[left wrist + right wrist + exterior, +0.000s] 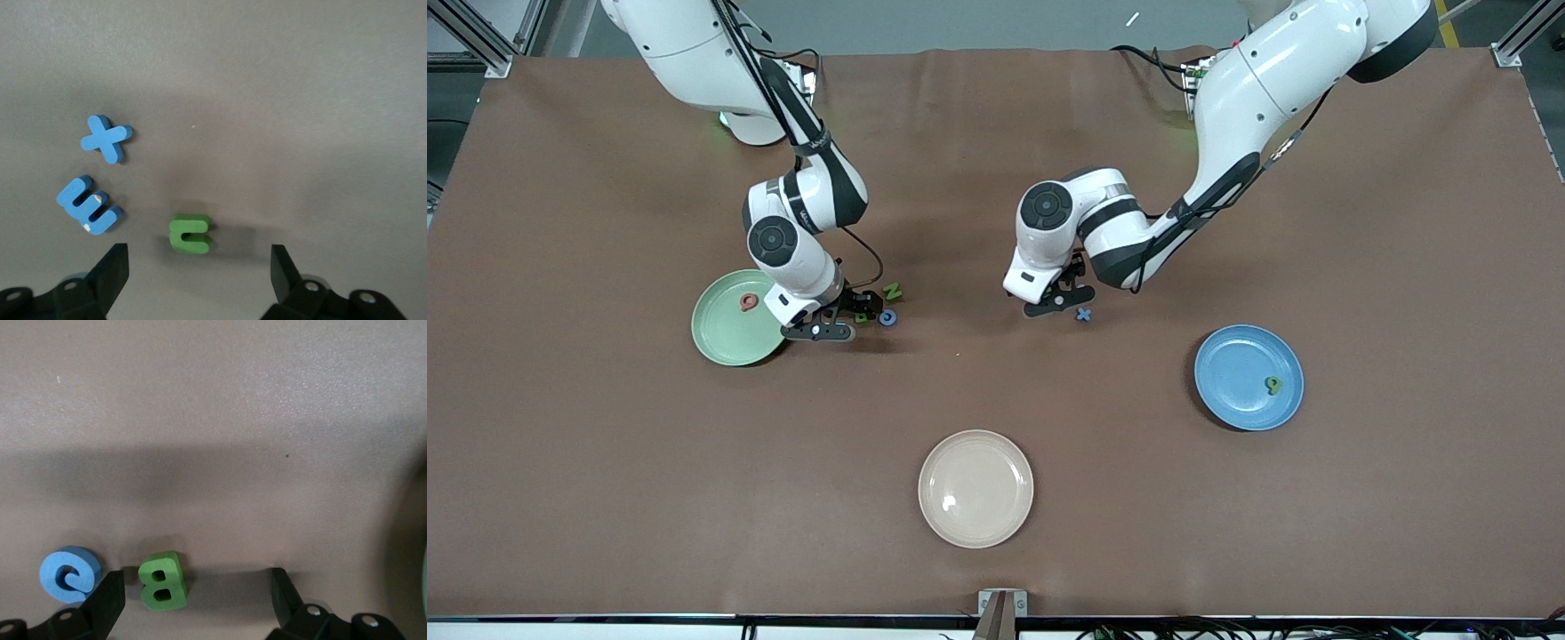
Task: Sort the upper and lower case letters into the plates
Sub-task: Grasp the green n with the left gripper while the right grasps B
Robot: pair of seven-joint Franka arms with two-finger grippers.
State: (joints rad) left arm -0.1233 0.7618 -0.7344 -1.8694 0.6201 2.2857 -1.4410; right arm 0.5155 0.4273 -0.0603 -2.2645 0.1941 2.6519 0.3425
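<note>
1. The brown worktop [996, 551] carries three round plates and a scatter of small foam letters.
2. The left arm reaches down from its base, elbow bent, wrist pointing at the worktop; the right arm does likewise, folded more tightly beside the pale mint green plate [729, 342].
3. That mint plate lies toward the right arm's end and holds a small red letter [749, 302]. The medium blue plate [1240, 356] lies toward the left arm's end and holds a small green letter [1272, 384]. A cream-beige plate [975, 488] sits nearest the front camera.
4. The left gripper [199, 267] hangs low with its fingers spread wide and empty, a green letter [191, 233] between them; a blue "x" [105, 138] and a blue "E" [88, 204] lie beside it.
5. The right gripper [197, 593] is also wide apart, holding nothing, with a green "B" [162, 581] between its fingers and a blue round letter [69, 574] just outside one finger. A green "Z" [892, 291] lies near.
</note>
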